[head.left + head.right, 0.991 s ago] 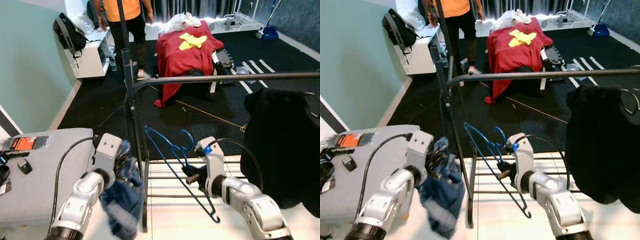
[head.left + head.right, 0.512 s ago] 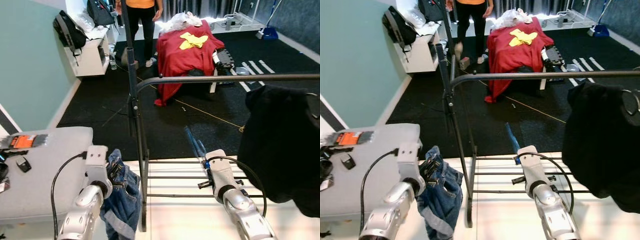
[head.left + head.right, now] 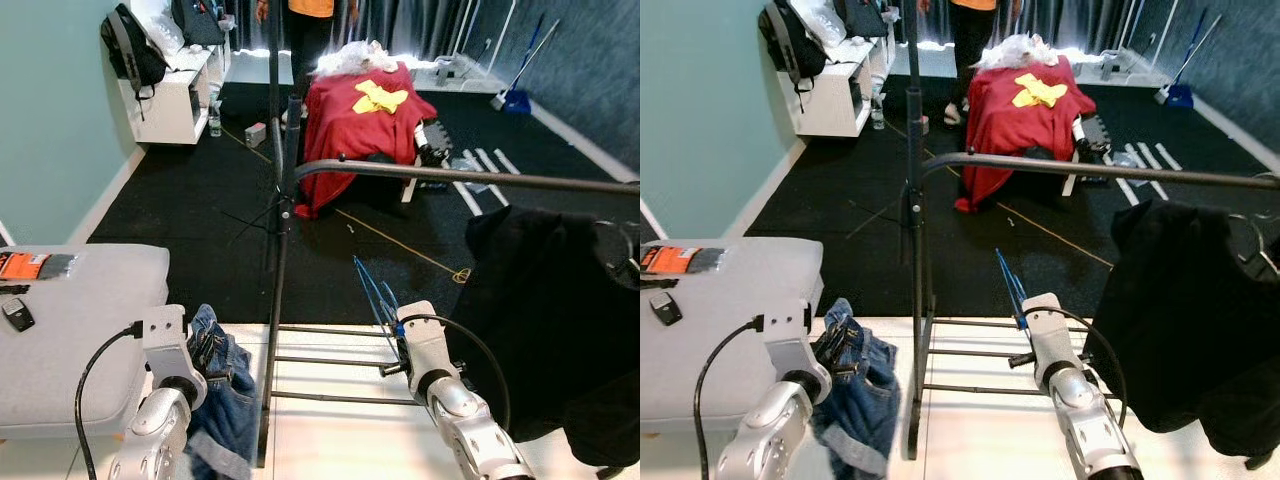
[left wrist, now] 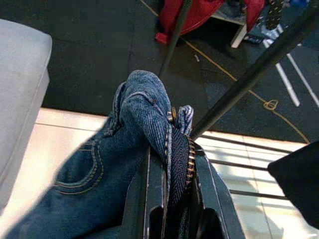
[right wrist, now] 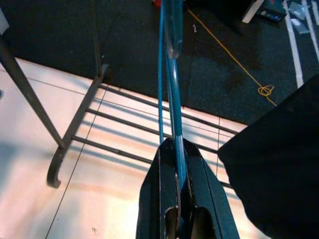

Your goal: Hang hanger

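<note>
A blue wire hanger (image 3: 369, 288) points up and forward, edge-on, below the black rail (image 3: 450, 176) of a clothes rack. My right gripper (image 5: 175, 145) is shut on the hanger's lower end (image 5: 169, 84), low over the rack's base bars (image 3: 330, 362). At the lower left, my left gripper (image 4: 169, 149) is shut on a fold of blue jeans (image 4: 137, 117), which hang down (image 3: 218, 375) beside the rack's upright post (image 3: 281, 240). A black garment (image 3: 550, 310) hangs on the rail at the right, close to my right arm.
A grey cushioned seat (image 3: 80, 310) with a small black device (image 3: 15, 315) is at the left. Beyond the rack on the black floor stands furniture under a red cloth (image 3: 355, 115). A person (image 3: 312, 18) stands at the back, near a white shelf (image 3: 170, 100).
The hanger has turned from broadside to edge-on and its gripper has dropped lower. The jeans have sunk with my left arm. The camera view has shifted; the person has walked farther back.
</note>
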Robot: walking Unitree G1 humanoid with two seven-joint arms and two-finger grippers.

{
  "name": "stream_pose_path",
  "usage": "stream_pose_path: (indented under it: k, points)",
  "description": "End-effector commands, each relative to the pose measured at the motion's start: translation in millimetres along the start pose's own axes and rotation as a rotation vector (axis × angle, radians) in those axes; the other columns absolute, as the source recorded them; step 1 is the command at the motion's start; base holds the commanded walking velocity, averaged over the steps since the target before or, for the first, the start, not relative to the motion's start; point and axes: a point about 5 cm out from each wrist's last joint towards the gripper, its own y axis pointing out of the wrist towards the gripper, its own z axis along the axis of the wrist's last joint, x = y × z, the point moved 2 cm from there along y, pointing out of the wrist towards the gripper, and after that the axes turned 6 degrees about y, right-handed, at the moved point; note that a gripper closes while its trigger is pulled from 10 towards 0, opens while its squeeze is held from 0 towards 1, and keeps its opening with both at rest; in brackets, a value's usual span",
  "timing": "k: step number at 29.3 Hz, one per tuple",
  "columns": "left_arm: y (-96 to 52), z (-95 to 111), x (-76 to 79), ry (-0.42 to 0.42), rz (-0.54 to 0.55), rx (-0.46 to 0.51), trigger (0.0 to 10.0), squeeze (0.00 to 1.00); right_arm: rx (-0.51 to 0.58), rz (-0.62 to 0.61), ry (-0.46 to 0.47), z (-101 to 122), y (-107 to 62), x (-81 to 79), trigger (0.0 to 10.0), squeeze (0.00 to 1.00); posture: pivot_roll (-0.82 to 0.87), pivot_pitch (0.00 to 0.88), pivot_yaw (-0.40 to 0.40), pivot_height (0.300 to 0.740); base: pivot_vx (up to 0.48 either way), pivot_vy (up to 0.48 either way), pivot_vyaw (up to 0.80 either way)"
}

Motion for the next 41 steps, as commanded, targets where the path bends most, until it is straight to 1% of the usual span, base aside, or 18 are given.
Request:
stream_pose_path:
  k: [1,2,5,11,12,13,14,19,20,27,33,41]
  points:
    - [2.4,3.1,6.0,-0.004,-0.009,0.025,10.0,0.00,0.006,-0.011,0.015,-0.9,0.4,3.0,10.0,0.00,0.08,0.017,-0.058,0.740,0.000,0.000,0.00]
    - [2.6,2.4,7.5,-0.006,-0.011,0.025,10.0,0.00,0.016,-0.018,0.019,-1.0,1.2,3.6,10.0,0.00,0.08,0.017,-0.058,0.740,0.000,0.000,0.00]
    - [5.8,9.2,10.7,-0.007,-0.030,0.035,10.0,0.00,0.022,-0.031,0.036,-2.1,4.5,6.7,10.0,0.00,0.12,0.022,-0.048,0.740,0.000,0.000,0.00]
    - [6.4,12.2,11.9,0.001,-0.044,0.040,10.0,0.00,0.025,-0.038,0.048,-2.2,5.7,8.5,10.0,0.00,0.12,0.020,-0.036,0.740,0.000,0.000,0.00]
    - [7.2,14.0,12.0,0.004,-0.057,0.043,10.0,0.00,0.031,-0.047,0.069,-2.1,6.1,10.4,10.0,0.00,0.12,0.025,-0.016,0.740,0.000,0.000,0.00]
    - [7.2,14.0,12.0,0.004,-0.057,0.043,10.0,0.00,0.031,-0.047,0.069,-2.1,6.1,10.4,10.0,0.00,0.12,0.025,-0.016,0.740,0.000,0.000,0.00]
    - [7.8,14.7,13.5,0.007,-0.074,0.043,10.0,0.00,0.039,-0.055,0.088,-1.7,5.7,11.2,10.0,0.00,0.11,0.022,-0.005,0.740,0.000,0.000,0.00]
    - [8.5,15.0,15.7,0.011,-0.090,0.044,10.0,0.00,0.045,-0.060,0.102,-1.5,4.7,11.5,10.0,0.00,0.11,0.026,-0.002,0.740,0.000,0.000,0.00]
    - [10.0,17.1,19.6,0.011,-0.106,0.050,10.0,0.00,0.047,-0.068,0.115,-3.0,3.7,12.1,10.0,0.00,0.11,0.033,-0.006,0.740,0.000,0.000,0.00]
    - [10.0,20.0,20.3,0.007,-0.107,0.066,10.0,0.00,0.049,-0.064,0.113,-3.0,5.7,12.8,10.0,0.00,0.11,0.032,-0.004,0.740,0.000,0.000,0.00]
    - [11.3,20.4,20.6,0.007,-0.115,0.065,10.0,0.00,0.068,-0.069,0.116,2.4,9.0,13.6,10.0,0.00,0.10,0.035,0.008,0.740,-0.281,0.000,0.00]
    - [13.9,24.1,23.4,0.003,-0.124,0.073,10.0,0.00,0.070,-0.070,0.119,1.1,9.1,13.7,10.0,0.00,0.11,0.032,0.004,0.740,-0.293,0.000,0.00]
